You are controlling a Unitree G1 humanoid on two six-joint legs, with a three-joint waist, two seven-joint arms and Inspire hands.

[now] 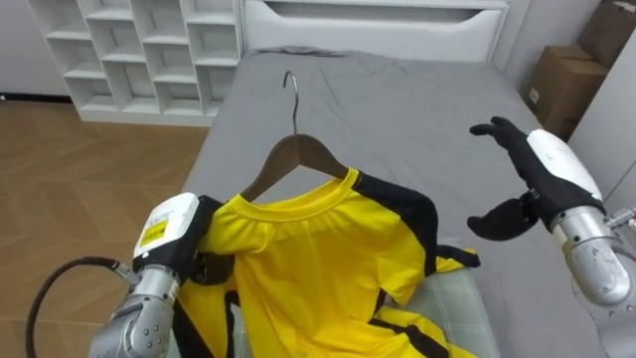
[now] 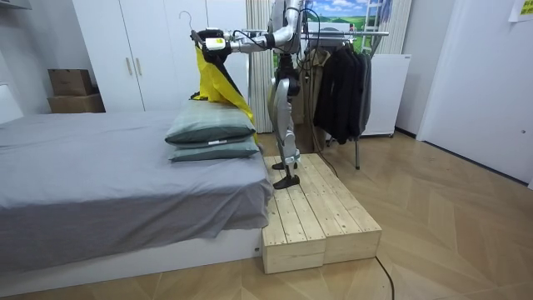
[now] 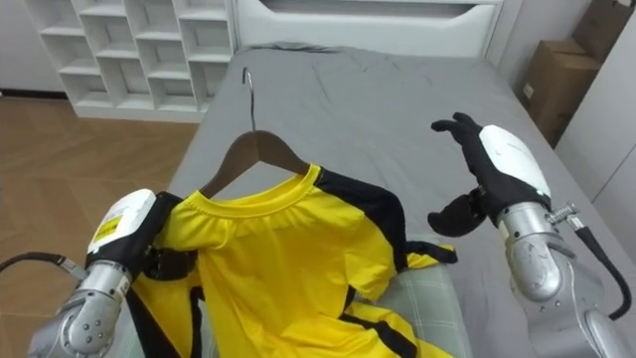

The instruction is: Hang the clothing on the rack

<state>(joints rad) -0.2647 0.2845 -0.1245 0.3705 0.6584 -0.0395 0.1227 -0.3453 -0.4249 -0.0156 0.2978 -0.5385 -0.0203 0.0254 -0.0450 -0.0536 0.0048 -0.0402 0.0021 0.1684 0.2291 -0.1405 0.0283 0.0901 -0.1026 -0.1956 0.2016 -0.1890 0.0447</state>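
This is a bedroom in a home. A wide bed under a grey sheet, with a white headboard and two stacked pillows, stands on herringbone wood flooring. Around it are a white wardrobe, a white cubby shelf, cardboard boxes and a clothes rack hung with dark jackets.

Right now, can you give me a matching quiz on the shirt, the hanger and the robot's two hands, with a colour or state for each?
Things:
1. shirt
2. hanger
3. left hand
4. right hand

Colours or states:
a. open, holding nothing
b. yellow with black trim
c. wooden, with a metal hook, inside the shirt's neck
d. gripping the shirt at one shoulder

Pairs: 1-b, 2-c, 3-d, 4-a
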